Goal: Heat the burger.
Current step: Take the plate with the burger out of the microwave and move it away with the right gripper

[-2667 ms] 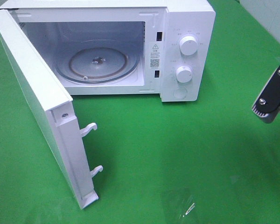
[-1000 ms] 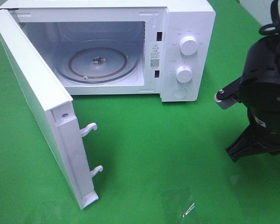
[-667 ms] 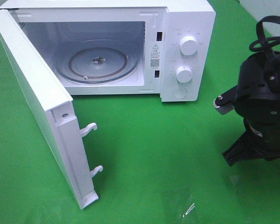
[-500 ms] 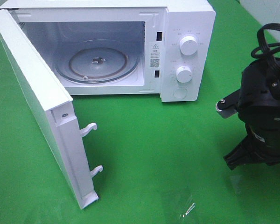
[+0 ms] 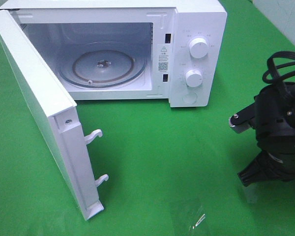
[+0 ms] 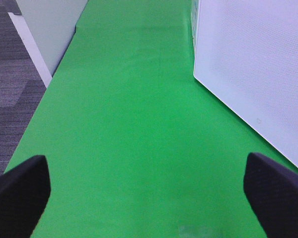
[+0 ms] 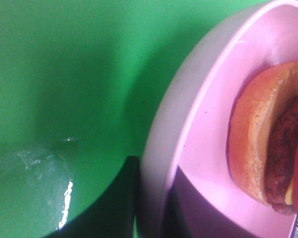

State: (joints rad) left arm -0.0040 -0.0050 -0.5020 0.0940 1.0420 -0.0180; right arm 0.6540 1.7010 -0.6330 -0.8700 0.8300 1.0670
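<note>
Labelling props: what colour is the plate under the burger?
Pink. The plate shows best in the right wrist view, with the burger on it.

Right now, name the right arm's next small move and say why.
Probably lift the pink plate clear of the green cloth. The right pincer looks clamped on its rim with the burger aboard, while the microwave stands open, its glass turntable bare and off to the left.

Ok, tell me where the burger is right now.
Only the right wrist view shows the burger: it sits on the pink plate, whose rim the right tool grips, above the green cloth.
</note>
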